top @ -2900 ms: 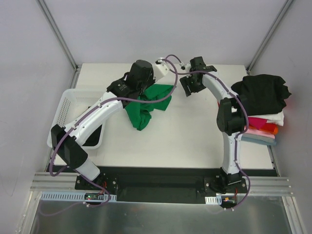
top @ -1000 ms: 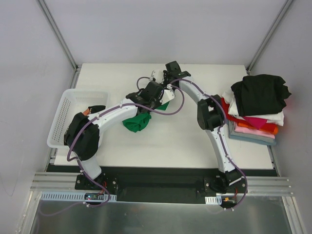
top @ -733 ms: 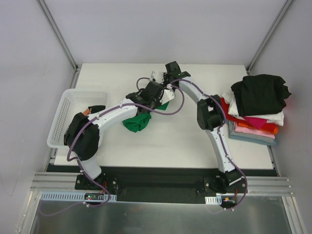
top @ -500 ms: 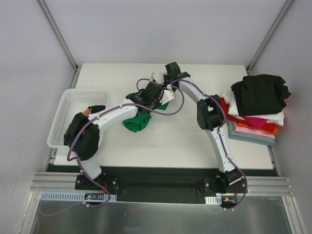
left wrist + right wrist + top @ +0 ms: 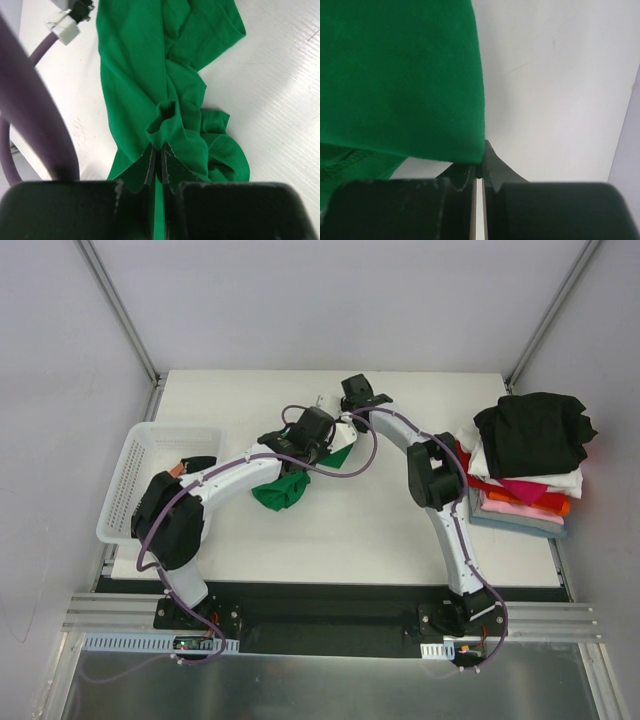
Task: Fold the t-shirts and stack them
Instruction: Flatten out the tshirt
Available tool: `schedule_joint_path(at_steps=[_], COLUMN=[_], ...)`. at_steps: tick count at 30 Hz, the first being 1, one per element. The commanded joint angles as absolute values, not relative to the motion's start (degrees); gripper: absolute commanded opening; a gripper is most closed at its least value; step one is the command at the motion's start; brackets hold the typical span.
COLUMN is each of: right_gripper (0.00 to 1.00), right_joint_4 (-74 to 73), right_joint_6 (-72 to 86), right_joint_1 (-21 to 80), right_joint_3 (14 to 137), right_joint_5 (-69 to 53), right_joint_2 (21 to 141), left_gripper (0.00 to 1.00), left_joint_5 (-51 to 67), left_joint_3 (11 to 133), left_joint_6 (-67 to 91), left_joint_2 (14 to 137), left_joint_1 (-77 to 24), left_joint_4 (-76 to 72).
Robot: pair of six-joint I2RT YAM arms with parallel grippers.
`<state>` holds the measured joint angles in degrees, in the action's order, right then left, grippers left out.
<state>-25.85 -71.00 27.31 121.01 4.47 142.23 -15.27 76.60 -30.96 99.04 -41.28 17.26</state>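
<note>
Top external view has the green t-shirt (image 5: 283,490) bunched on the table (image 5: 400,530), its long axis running near-left from 2 close-set grips at its far end: left gripper (image 5: 159,152) pinching a fold, right gripper (image 5: 479,172) clamped on an edge just beside it.

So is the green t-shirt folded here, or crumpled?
Crumpled, not folded: the green t-shirt lies bunched and wrinkled on the table, a ridge pinched in the left tool, an edge in the right tool.

White table (image 5: 350,530): green t-shirt (image 5: 282,491), basket (image 5: 121,483), stack (image 5: 530,445)
</note>
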Motion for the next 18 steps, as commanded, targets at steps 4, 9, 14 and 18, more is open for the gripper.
schedule_joint_path(at_steps=[4,9,14,18], right_gripper=[0.01,0.01,0.01,0.01], right_joint_4=[-26.46,-26.02,-25.05,-24.52], right_joint_6=[-69.08,-67.86,-65.92,-64.08], right_joint_1=[27.95,27.95,27.77,27.07], right_joint_3=[115.84,110.77,103.72,99.76], right_joint_5=[13.34,23.36,30.4,36.63], right_joint_2=[132.54,127.46,117.63,109.71], left_gripper=[0.0,0.0,0.0,0.0], left_joint_5=[-20.29,-23.99,-25.4,-25.05], left_joint_3=[77.08,79.53,82.35,85.07], left_joint_6=[-31.82,-31.99,-32.17,-33.57], left_joint_2=[94.92,93.87,91.42,89.74], left_joint_1=[-39.99,-36.31,-29.98,-24.79], left_joint_4=[13.89,12.48,11.69,11.43])
